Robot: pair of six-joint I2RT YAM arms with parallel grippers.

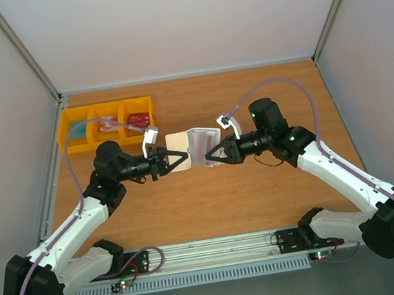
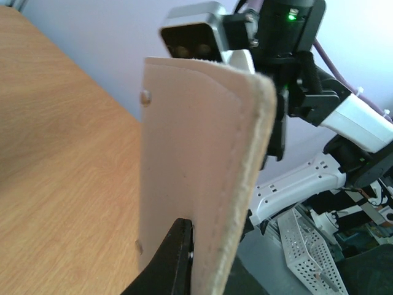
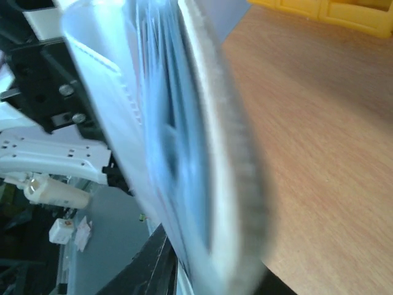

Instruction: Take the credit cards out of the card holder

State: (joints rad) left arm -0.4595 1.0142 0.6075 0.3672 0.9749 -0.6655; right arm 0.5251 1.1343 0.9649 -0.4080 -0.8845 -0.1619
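The card holder (image 1: 190,150) hangs open between my two grippers over the middle of the table. Its left half is cream-beige, its right half pale blue-grey. My left gripper (image 1: 175,158) is shut on the left flap; in the left wrist view (image 2: 202,246) one black finger (image 2: 175,258) presses on the cream outside (image 2: 196,160), which has a small snap stud. My right gripper (image 1: 210,154) is part open at the right flap; in the right wrist view (image 3: 209,270) the blurred blue-grey inside (image 3: 166,135) fills the frame. No credit card shows plainly in the pockets.
Yellow plastic bins (image 1: 75,128) stand at the back left of the wooden table, with a red-marked item (image 1: 135,117) and another small item (image 1: 108,122) inside. They also show in the right wrist view (image 3: 331,9). Grey walls enclose the table.
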